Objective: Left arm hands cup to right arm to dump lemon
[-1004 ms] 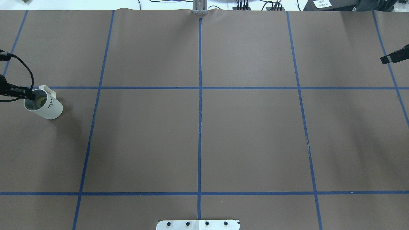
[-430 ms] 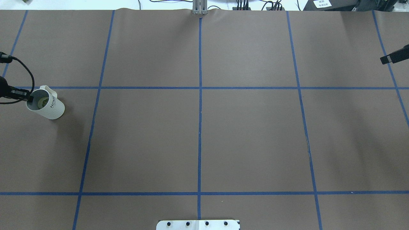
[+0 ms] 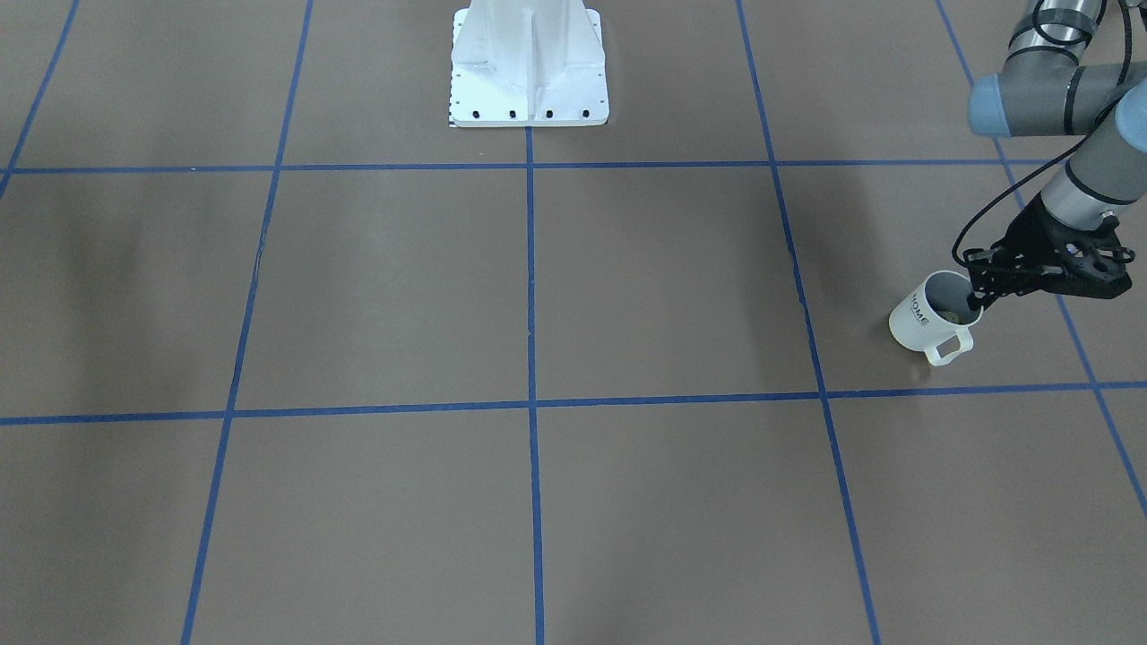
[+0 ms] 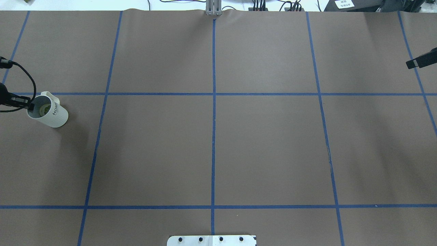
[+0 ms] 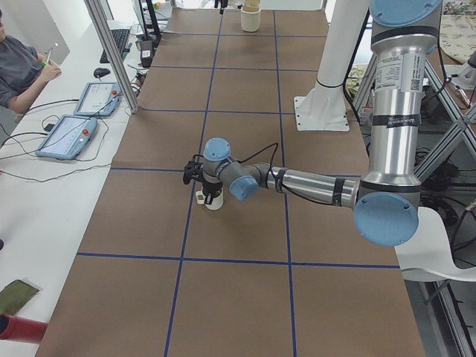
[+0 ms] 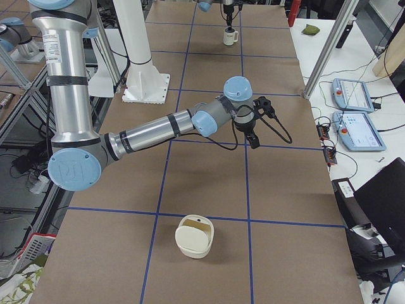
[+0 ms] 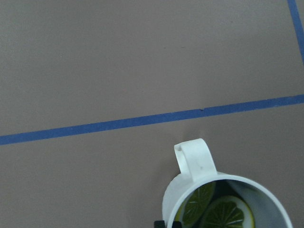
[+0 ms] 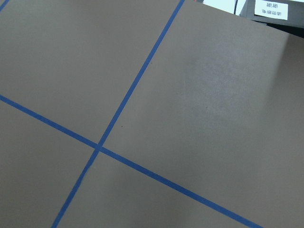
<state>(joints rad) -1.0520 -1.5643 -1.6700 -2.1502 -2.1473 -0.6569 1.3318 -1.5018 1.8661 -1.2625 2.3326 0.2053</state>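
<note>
The white "HOME" cup (image 4: 51,114) hangs tilted at the table's far left, its handle (image 7: 194,159) pointing away from the robot. My left gripper (image 4: 30,105) is shut on the cup's rim, one finger inside and one outside. This also shows in the front-facing view, with the left gripper (image 3: 975,296) on the cup (image 3: 923,321). Lemon slices (image 7: 223,213) lie inside the cup. I cannot tell whether the cup's base touches the table. My right gripper (image 6: 254,142) hangs over the table's right end; I cannot tell if it is open or shut.
A cream, open-topped container (image 6: 195,235) stands on the table's right end, nearer the camera than the right gripper. The robot's white base (image 3: 529,63) stands at the near middle edge. Blue tape lines grid the brown table. An operator and tablets are beside the table.
My left gripper and the cup have barely moved. The right arm has not moved.
</note>
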